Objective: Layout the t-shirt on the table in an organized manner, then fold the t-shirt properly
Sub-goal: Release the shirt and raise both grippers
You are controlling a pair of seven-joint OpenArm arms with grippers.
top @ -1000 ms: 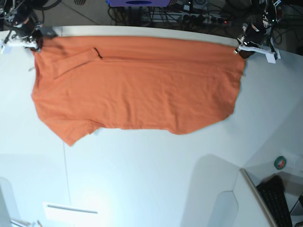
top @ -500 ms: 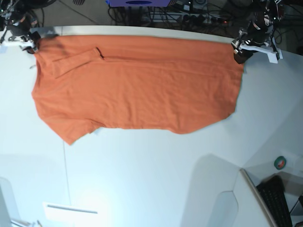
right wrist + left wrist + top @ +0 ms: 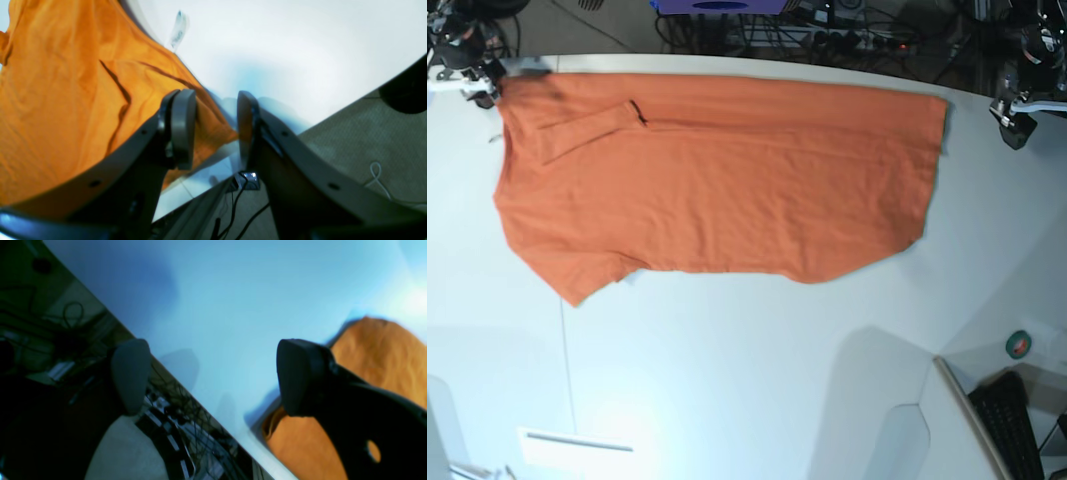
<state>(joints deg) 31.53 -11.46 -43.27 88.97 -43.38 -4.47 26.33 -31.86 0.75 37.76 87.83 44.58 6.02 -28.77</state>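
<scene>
1. Right gripper, far left of the base view, at the back corner of the bench. In its wrist view the fingers stand apart with a clear gap; a corner of orange cloth lies below and between them, and no pinch on it shows. Judged released, not gripping.

2. T-shirt, bright orange, lying across the back half of the bench, its long top edge along the bench's far rim. It lies mostly flat. Left end: a sleeve or flap lies folded over near the top, and a lower corner juts toward the bench front. Bottom edge wavy, not straight. Right edge roughly straight, with the corner close to the far rim.

3. Left gripper, far right of the base view, near the shirt's right top corner but apart from it. In its wrist view the fingers are spread wide over bare bench and nothing sits between them; the cloth shows beside and behind one finger only.

4. Progress, as judged: the spreading stage looks nearly complete, with both corners let go. Remaining: straightening the turned-over part at the left end and the uneven bottom edge, then every fold. No fold proper is made yet.
</scene>
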